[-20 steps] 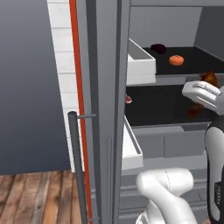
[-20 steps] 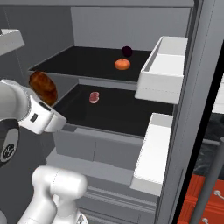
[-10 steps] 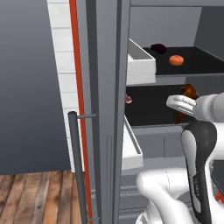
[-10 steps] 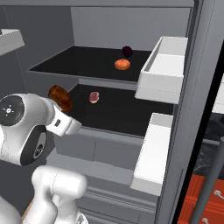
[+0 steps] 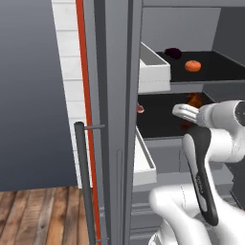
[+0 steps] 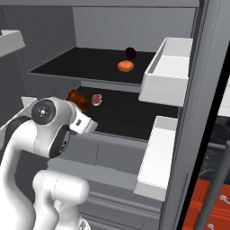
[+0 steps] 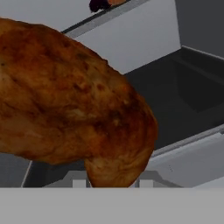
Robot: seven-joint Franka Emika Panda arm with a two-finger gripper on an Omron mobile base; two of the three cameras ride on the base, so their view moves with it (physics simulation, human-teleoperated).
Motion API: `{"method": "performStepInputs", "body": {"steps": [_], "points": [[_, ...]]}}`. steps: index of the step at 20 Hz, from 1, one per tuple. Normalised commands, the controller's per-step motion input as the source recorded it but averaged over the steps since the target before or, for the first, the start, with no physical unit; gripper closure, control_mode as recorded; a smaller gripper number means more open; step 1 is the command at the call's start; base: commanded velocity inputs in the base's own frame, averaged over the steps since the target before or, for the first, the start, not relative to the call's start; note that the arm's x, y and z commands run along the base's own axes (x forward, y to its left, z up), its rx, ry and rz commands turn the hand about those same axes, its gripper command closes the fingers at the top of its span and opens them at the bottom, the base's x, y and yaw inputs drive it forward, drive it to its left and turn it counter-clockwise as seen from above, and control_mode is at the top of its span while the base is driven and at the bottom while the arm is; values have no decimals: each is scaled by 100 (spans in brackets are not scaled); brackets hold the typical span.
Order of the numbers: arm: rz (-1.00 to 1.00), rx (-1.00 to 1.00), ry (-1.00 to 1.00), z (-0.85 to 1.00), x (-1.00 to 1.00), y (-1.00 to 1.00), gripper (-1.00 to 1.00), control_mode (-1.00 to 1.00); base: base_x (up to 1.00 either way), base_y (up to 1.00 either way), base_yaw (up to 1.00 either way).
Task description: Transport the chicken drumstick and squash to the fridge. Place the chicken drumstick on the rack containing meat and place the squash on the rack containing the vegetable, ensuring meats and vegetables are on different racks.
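You've got the fridge [image 6: 179, 188] open: grey steel shell, matte grey inside, flat black shelves, boxy white door bins [image 6: 167, 74]. On the upper shelf, the rack containing the vegetable [image 6: 85, 63], the squash [image 6: 126, 66] sits as a smooth, slightly flattened orange-red ball, just in front of the dark purple vegetable [image 6: 130, 52], close to it but I can't tell if they touch. Lower shelf, the rack containing meat [image 6: 130, 117], carries the small flat pinkish-red meat piece [image 6: 96, 99] toward its back. The chicken drumstick [image 7: 74, 105] is lumpy, roasted brown to orange-brown with dark mottled patches and a glossy skin, bulbous on top and tapering to a narrower end at the bottom of the hand view. That narrow end sits right at the end effector [image 7: 109, 183], seemingly pinched between the two tips, though the drumstick covers the contact and you can't read the actual gap. In the right base view the drumstick [image 6: 77, 99] is over the front left part of the meat rack, just left of the red meat piece, with the white wrist directly below it. Left base view shows it [image 5: 194, 100] just past the hand, under the upper shelf edge. Can't tell whether it touches the shelf.
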Motion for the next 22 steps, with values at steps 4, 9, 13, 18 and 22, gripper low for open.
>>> {"method": "performStepInputs", "body": {"steps": [4, 9, 13, 18, 22], "points": [[0, 0, 2, -36, 91, -7, 100, -100, 0, 0, 0], [0, 0, 1, -27, 78, -12, 100, -100, 0, 0, 0], [0, 0, 5, -31, 75, -14, 100, -100, 0, 0, 0], [0, 0, 23, -30, 62, -13, 100, -100, 0, 0, 0], [-1, -1, 14, -27, 68, -4, 100, -100, 0, 0, 0]]}}
